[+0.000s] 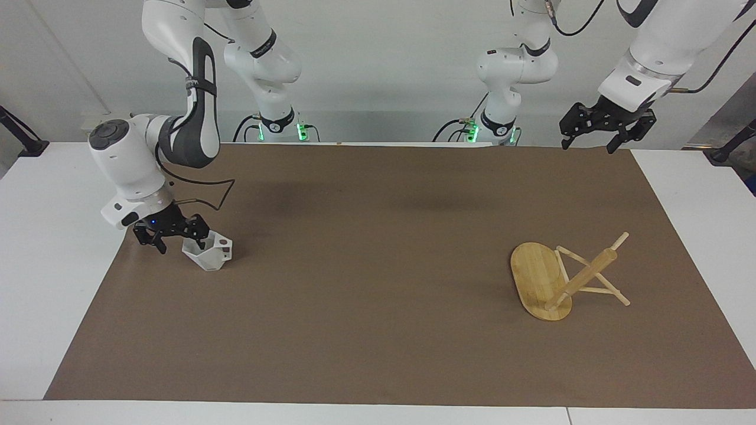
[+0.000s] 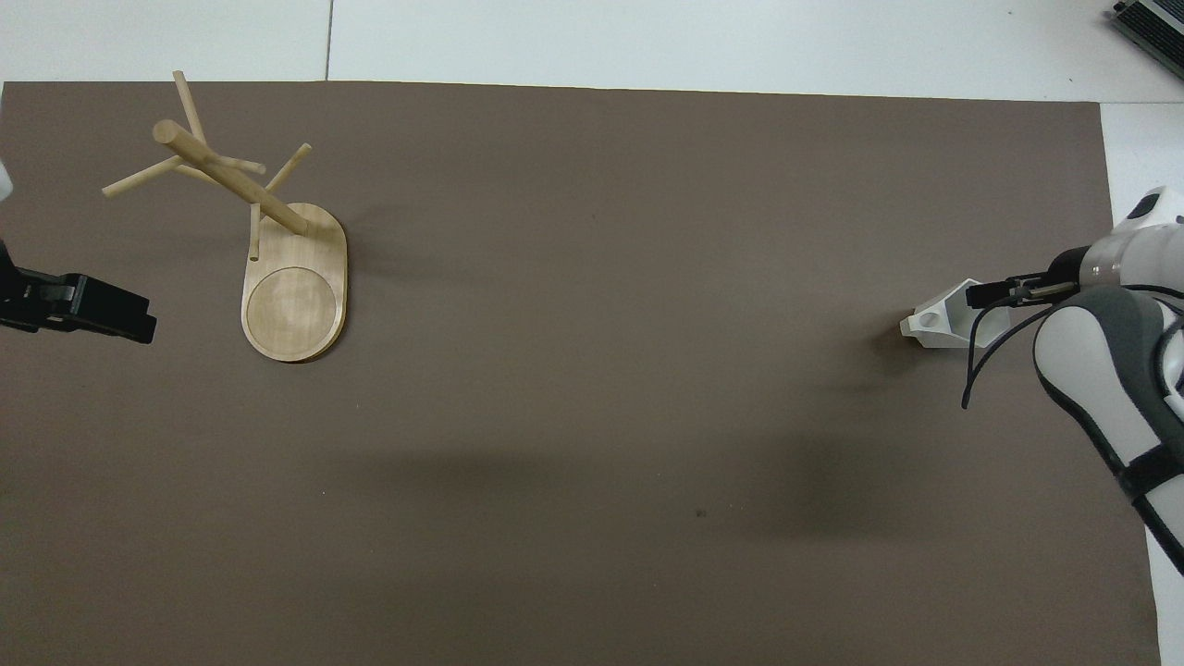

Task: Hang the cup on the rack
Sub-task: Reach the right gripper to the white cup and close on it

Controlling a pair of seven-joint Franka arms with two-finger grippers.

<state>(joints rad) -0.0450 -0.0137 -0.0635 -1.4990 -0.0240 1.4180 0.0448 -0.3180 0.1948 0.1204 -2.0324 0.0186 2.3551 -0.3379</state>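
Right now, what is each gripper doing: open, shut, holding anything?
Left gripper: open, holding nothing, raised over the table edge at its own end.
Right gripper: open, down at the cup, one finger over its rim, no grip closed.

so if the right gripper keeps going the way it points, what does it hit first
The cup. The right gripper is open and tilted down at the cup's rim, one finger seemingly over the opening. Straight on it would likely meet the rim or inner wall first, then the table; exact depth is unclear.
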